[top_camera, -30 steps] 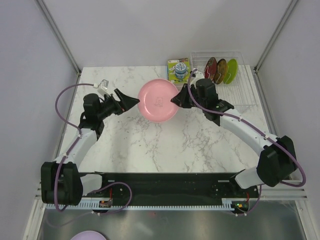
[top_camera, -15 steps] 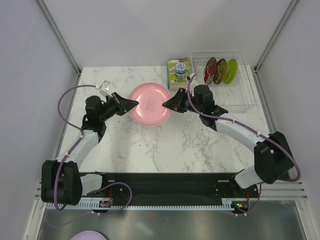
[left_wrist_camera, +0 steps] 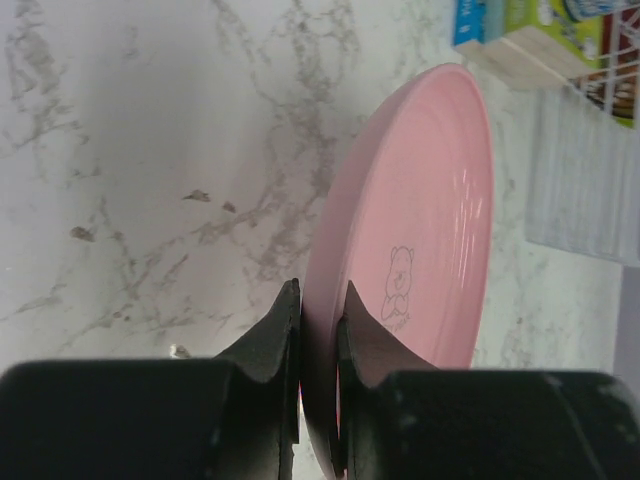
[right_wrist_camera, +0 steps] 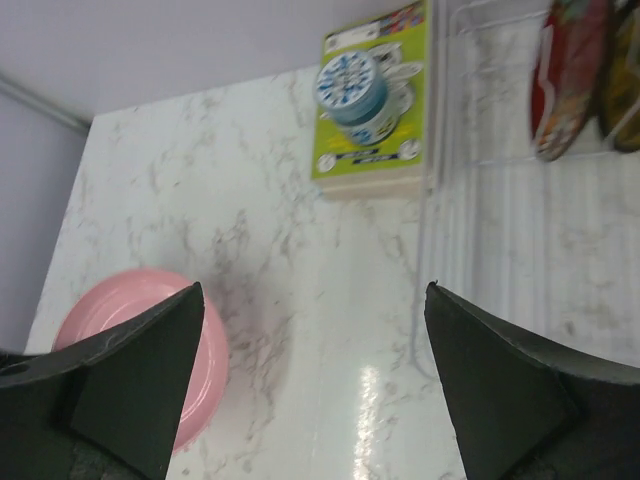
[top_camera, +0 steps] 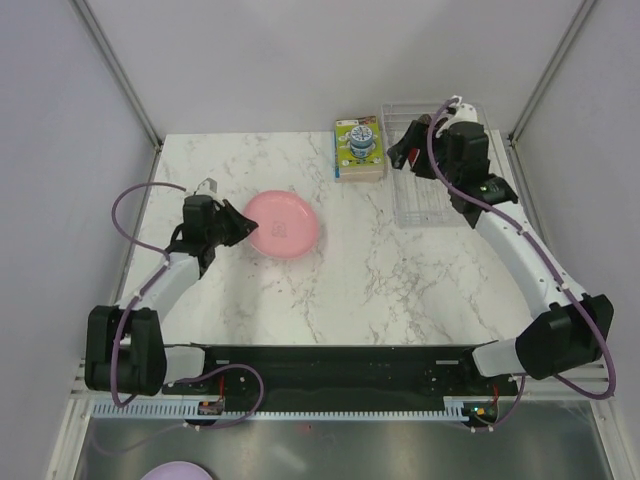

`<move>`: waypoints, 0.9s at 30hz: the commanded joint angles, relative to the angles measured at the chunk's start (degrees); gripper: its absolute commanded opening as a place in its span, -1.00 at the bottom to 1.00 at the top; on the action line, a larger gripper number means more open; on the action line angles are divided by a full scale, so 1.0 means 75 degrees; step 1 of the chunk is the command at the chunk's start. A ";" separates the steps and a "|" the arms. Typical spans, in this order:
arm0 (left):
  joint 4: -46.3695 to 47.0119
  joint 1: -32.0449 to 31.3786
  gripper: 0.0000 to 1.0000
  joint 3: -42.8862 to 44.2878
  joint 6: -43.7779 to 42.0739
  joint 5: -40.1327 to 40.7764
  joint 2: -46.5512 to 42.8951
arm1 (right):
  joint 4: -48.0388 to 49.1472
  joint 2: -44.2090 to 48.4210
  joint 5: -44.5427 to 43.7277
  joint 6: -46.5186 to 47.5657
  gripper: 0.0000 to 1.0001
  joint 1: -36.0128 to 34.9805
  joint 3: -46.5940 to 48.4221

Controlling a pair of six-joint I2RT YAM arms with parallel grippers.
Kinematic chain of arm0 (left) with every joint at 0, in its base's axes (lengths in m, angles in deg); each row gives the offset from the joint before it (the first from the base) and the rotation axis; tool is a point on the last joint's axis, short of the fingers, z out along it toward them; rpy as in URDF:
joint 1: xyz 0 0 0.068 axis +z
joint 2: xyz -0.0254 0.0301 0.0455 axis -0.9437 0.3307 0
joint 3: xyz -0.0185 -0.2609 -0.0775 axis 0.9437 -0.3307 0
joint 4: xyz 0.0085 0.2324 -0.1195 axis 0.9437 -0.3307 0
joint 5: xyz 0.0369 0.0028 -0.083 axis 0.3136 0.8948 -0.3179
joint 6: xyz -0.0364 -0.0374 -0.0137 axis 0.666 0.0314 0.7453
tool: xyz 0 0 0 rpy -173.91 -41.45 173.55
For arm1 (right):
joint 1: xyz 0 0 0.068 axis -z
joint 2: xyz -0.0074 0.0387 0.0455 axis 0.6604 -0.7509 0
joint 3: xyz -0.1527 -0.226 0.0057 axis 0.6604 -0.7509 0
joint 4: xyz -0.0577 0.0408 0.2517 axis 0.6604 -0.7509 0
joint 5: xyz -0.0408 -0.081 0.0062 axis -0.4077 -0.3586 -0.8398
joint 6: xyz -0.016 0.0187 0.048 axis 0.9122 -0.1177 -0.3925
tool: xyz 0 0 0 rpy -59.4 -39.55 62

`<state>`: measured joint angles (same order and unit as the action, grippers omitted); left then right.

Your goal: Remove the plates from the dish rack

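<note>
The pink plate lies low over the left middle of the marble table, and my left gripper is shut on its left rim. My right gripper hangs open and empty above the left end of the clear dish rack at the back right. In the right wrist view a red patterned plate and a yellow one stand on edge in the rack. From the top view the right arm hides the racked plates. The pink plate shows far left.
A green-yellow printed box lies just left of the rack. A pale lavender disc sits below the table's near edge. Grey walls close in on the left, right and back.
My left gripper closed on the pink plate's rim. The right gripper let go, opened wide and swung back to the rack. The plate moved left and down toward the table.
</note>
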<state>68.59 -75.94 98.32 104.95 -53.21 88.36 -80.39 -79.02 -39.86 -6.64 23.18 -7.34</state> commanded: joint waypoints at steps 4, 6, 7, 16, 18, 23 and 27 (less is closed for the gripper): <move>-0.0770 0.0033 -0.95 0.0571 -0.0611 0.1885 0.1170 | -0.1376 -0.0265 -0.1951 0.1571 0.96 0.0615 0.1307; -0.0829 0.0033 -0.95 0.0653 -0.0705 0.2235 0.1545 | -0.1562 -0.0592 -0.2374 0.1701 0.96 0.0720 0.1599; -0.0829 0.0033 -0.95 0.0676 -0.0740 0.2331 0.1650 | -0.1622 -0.0710 -0.2398 0.1678 0.96 0.0837 0.1705; -0.1989 0.0033 0.06 0.1544 -0.1080 0.3022 0.2636 | -0.1786 -0.2374 -0.2808 0.1830 0.96 0.1376 0.3062; -0.2071 0.0033 0.23 0.1521 -0.1080 0.3070 0.2508 | -0.1833 -0.2889 -0.2843 0.1900 0.96 0.1470 0.3345; -0.2411 0.0033 0.51 0.1567 -0.0928 0.3292 0.2238 | -0.1891 -0.4328 -0.2856 0.2158 0.96 0.1553 0.4657; -0.2517 0.0021 0.59 0.1450 -0.0846 0.3561 0.1735 | -0.2009 -0.5350 -0.2691 0.2368 0.80 0.1565 0.5723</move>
<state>51.33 -75.81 108.33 99.31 -30.65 106.91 -95.06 -113.21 -60.30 8.49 35.12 27.98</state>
